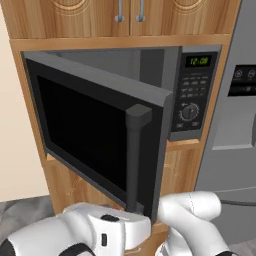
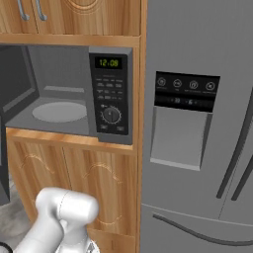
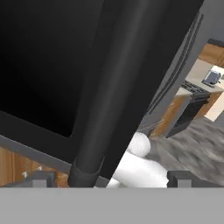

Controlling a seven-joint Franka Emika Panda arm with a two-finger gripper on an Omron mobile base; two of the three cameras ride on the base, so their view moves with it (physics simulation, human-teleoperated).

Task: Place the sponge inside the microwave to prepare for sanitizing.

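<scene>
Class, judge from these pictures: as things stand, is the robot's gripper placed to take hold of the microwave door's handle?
Probably yes. In the hand view the gripper sits at the lower end of the handle, its tips either side, nothing between. The door is already swung open.

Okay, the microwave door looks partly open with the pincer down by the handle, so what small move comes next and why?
Probably let go of the dark grey microwave's black-windowed door and move away. It stands open, and the pincer straddles the base of its vertical bar handle. The grey cavity with its round turntable holds no sponge, so fetching the sponge likely comes next.
</scene>
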